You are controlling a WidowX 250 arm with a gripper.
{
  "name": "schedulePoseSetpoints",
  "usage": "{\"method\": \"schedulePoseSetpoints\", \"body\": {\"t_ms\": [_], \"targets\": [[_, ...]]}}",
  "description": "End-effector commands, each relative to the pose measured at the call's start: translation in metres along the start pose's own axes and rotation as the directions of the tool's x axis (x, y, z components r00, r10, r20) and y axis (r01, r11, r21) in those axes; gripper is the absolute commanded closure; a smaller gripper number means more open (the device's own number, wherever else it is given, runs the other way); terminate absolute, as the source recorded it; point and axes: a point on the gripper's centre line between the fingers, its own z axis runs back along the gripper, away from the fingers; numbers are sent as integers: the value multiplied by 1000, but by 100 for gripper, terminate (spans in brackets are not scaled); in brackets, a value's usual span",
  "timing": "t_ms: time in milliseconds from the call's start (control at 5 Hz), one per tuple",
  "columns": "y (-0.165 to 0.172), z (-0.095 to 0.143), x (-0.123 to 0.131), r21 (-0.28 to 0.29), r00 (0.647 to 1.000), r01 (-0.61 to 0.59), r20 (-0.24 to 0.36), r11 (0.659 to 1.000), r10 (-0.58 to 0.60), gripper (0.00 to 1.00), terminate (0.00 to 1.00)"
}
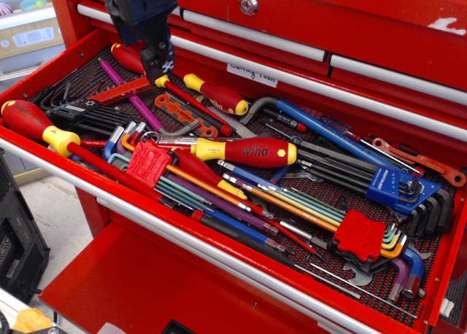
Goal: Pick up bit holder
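The bit holder (121, 91) is a narrow flat red bar with a row of small dark sockets. It lies on the drawer mat at the far left, across a thin purple rod (131, 97), beside black hex keys. My gripper (144, 55) is dark and hangs from the top left, above the drawer's back edge. It is a little behind and to the right of the bit holder and well above it. Its jaws look apart and hold nothing; I see them nearly edge-on.
The open red tool drawer (182, 235) is crowded: red-and-yellow screwdrivers (244, 152), a red clip with coloured hex keys (149, 162), a blue hex key set (387, 184), another red clip (359, 235). Closed drawers (328, 28) stand behind.
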Motion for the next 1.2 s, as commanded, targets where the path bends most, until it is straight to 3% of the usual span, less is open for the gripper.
{"method": "schedulePoseSetpoints", "body": {"t_ms": [0,400,1000], "targets": [[36,-33,-1,-28,995,87,52,996,-85,0,0],[58,-64,-3,-122,979,201,72,972,-193,0,0],[70,-84,-11,-147,965,250,121,957,-233,0,0]]}}
